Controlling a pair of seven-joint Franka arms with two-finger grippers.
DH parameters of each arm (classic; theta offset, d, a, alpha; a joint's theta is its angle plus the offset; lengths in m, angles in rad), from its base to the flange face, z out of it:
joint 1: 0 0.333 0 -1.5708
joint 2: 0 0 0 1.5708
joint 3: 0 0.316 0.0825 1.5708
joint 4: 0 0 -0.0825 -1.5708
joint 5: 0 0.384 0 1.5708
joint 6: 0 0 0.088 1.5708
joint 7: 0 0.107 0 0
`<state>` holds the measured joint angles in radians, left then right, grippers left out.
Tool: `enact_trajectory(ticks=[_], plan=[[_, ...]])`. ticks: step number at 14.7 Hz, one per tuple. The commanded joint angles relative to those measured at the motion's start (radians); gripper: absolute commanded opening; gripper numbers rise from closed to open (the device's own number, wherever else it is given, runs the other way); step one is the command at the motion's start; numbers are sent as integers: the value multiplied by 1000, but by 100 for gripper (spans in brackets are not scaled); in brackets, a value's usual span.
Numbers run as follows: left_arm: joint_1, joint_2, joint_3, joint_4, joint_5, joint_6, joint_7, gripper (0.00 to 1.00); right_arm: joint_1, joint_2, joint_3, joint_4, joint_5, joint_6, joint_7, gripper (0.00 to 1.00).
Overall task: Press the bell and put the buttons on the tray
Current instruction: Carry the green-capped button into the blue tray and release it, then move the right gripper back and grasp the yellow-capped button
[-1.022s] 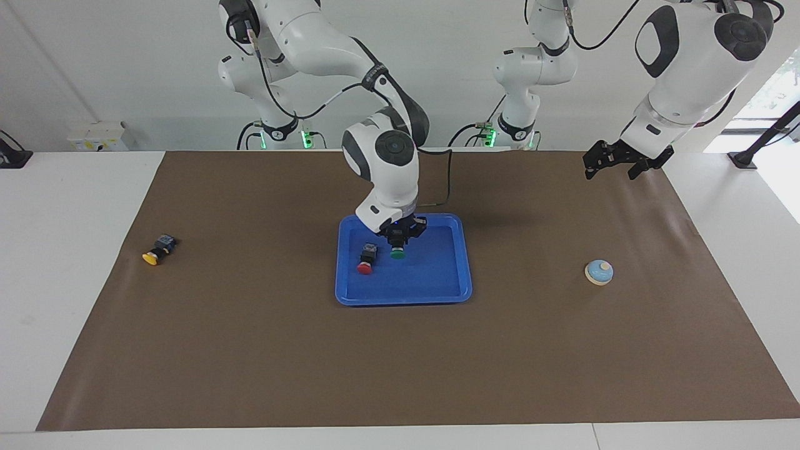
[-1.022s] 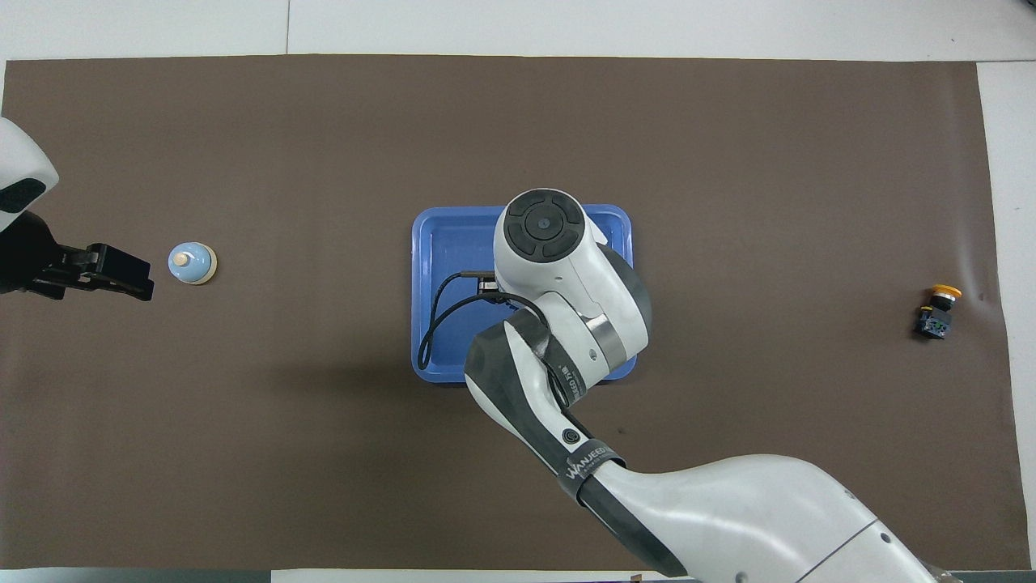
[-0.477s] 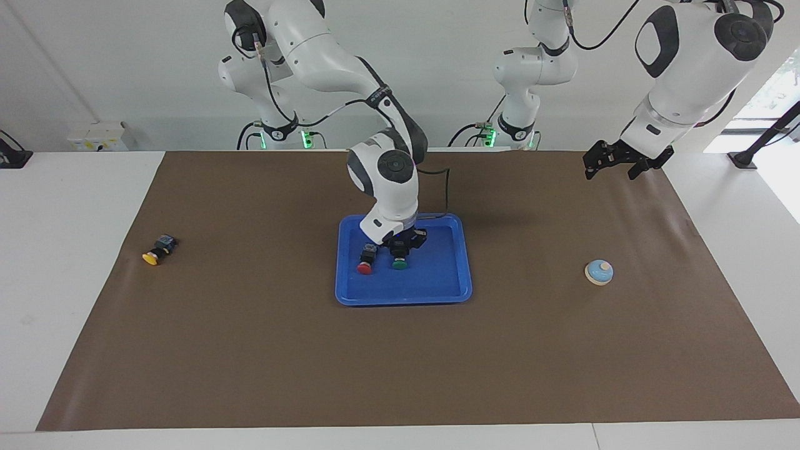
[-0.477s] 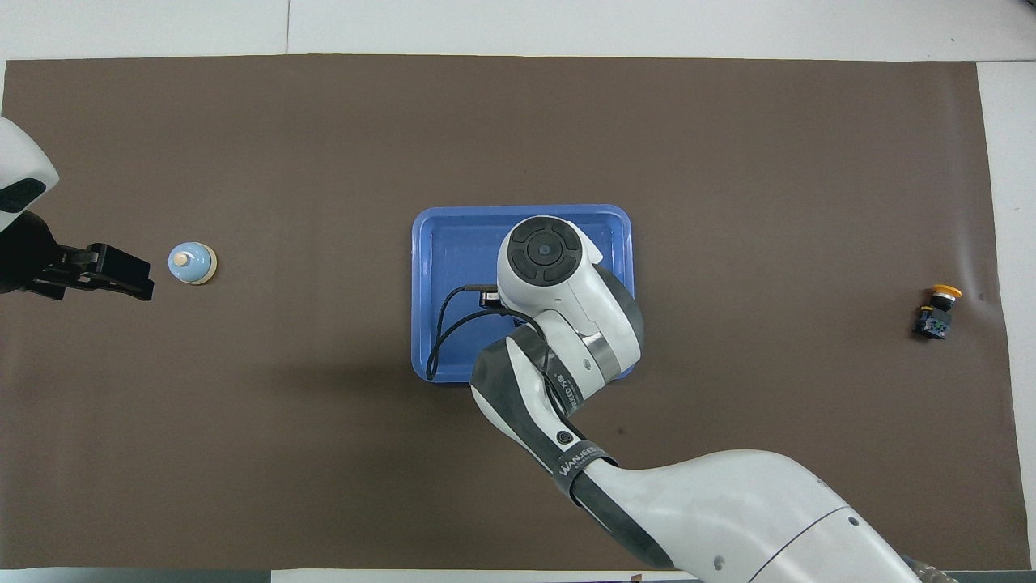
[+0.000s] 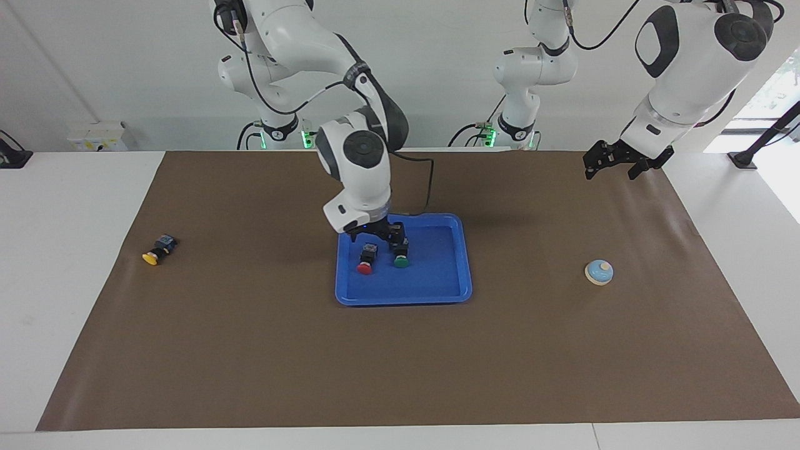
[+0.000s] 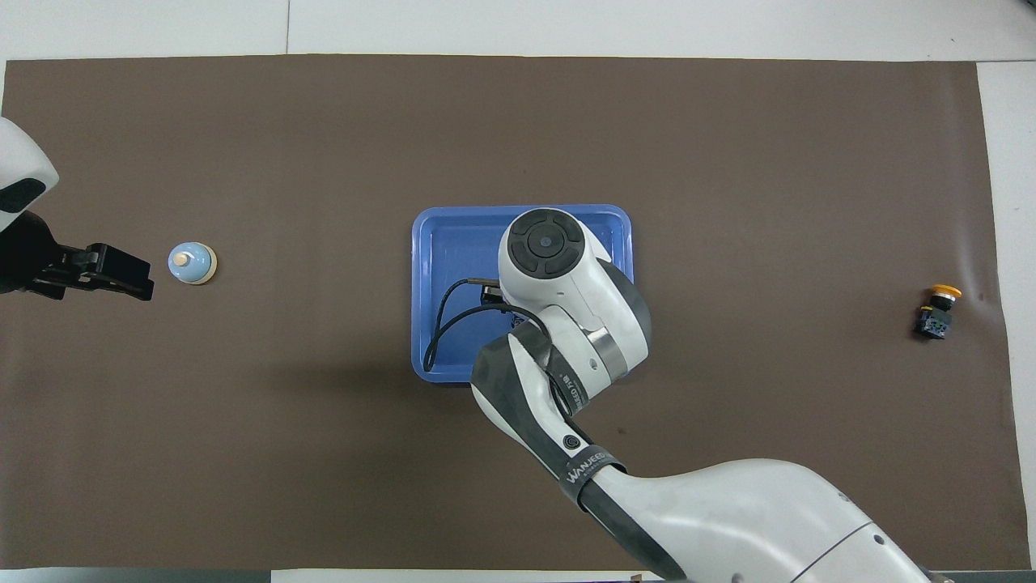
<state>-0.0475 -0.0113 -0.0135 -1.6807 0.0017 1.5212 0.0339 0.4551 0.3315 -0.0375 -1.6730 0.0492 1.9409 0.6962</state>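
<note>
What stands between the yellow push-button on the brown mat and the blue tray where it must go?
Nothing visible does. Only bare brown mat lies between the yellow-capped push-button and the shallow blue plastic tray.

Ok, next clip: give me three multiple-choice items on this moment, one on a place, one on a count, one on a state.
1. Where is the yellow button?
A. in the tray
B. on the brown mat toward the right arm's end of the table
C. beside the bell

2. How many buttons lie in the blue tray?
A. one
B. two
C. three

3. What is the right hand doing?
A. open above the tray, holding nothing
B. gripping the green button
C. pressing the bell

Answers:
1 B: it lies alone on the mat, well away from tray and bell.
2 B: only the red button and green button are inside.
3 A: its fingers are spread and the green button rests on the tray floor.

The left hand waits open.
</note>
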Motion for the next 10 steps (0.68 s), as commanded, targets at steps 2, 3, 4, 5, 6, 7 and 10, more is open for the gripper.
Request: enact_trajectory(ticks=[2, 3, 4, 5, 6, 7, 10], plan=[[-2, -4, 3, 7, 3, -7, -11, 100, -226, -92, 10, -25, -32, -89, -206, 100], [-2, -4, 3, 7, 3, -7, -11, 100, -281, -98, 11, -25, -69, -100, -259, 100], [-2, -4, 3, 7, 3, -7, -9, 100, -336, -98, 11, -25, -104, -112, -312, 100], [-2, -4, 3, 7, 1, -7, -11, 100, -393, -98, 11, -33, -121, -114, -377, 100], [-2, -4, 3, 7, 3, -7, -9, 100, -462, -104, 10, -56, -123, -108, -462, 100], [-2, -4, 3, 7, 3, -7, -9, 100, -519, -117, 10, -86, -126, -93, -541, 100], [-2, -4, 3, 7, 1, -7, -11, 100, -656, -153, 10, -218, -158, 60, -693, 100]])
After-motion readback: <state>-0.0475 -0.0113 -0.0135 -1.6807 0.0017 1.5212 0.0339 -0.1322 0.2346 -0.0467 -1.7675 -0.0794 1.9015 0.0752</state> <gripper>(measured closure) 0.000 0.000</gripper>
